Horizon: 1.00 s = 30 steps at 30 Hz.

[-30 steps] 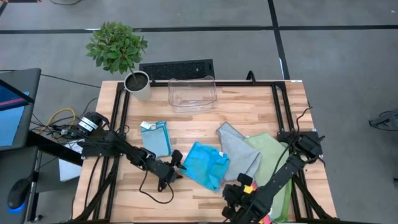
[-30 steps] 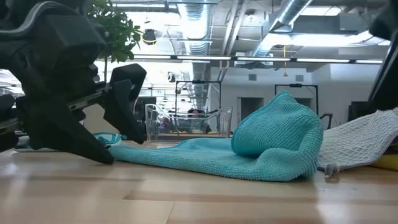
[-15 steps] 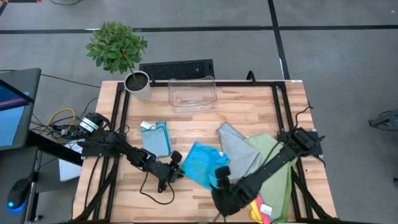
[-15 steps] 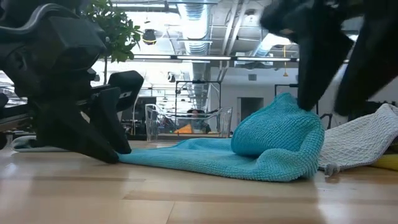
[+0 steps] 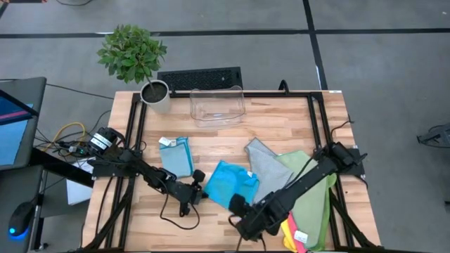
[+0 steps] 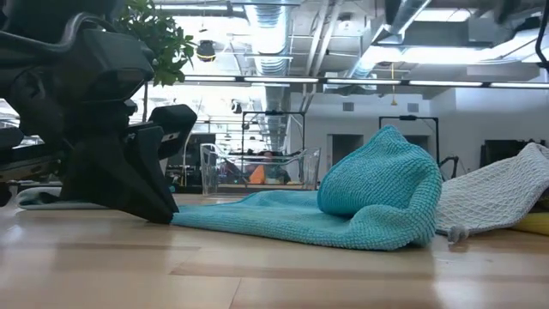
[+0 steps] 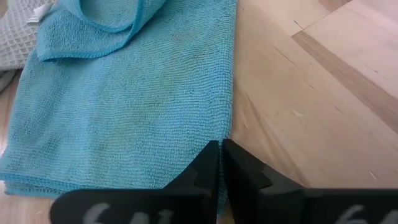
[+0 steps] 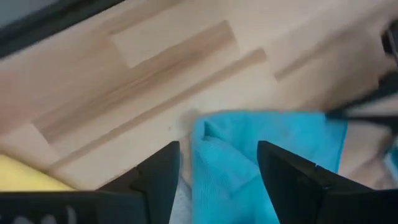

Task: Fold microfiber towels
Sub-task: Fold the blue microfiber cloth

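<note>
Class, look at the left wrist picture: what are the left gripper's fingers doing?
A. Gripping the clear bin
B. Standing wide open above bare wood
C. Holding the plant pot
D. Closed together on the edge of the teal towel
D: the left gripper has its fingers pressed together right on the edge of the teal towel.

This is a robotics lab or workshop inside a large industrial hall. The wooden desk [image 5: 281, 119] sits in a black metal frame on a grey concrete floor [image 5: 365, 63] marked with dark lines. Loose cables [image 5: 67, 133] and a monitor [image 5: 14, 119] stand beside it, and a potted plant [image 5: 133, 56] is on one corner. The level view across the desk shows exposed ceiling ducts [image 6: 274, 34], strip lights [image 6: 369, 83] and open space with more equipment racks [image 6: 270, 129] behind.
</note>
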Tool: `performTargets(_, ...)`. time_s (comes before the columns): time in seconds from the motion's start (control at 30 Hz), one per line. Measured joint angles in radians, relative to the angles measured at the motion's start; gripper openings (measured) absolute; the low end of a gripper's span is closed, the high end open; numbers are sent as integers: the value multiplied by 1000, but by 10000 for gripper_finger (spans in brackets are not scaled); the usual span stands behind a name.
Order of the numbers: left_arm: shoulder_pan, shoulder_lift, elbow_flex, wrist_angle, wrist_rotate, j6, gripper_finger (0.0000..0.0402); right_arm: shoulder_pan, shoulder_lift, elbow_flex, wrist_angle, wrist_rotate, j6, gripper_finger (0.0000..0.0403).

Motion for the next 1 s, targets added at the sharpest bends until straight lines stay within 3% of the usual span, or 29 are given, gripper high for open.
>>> performTargets(0.2, 0, 0, 0, 0, 0, -1, 12, -9, 26, -2, 36, 92, -47, 240)
performTargets(0.5, -1, 0, 0, -22, -4, 10, 2, -30, 63, -4, -2, 116, -54, 240)
performTargets(1.0, -1, 0, 0, -26, -4, 1, 0, -54, 68, -3, -19, 70, -194, 240)
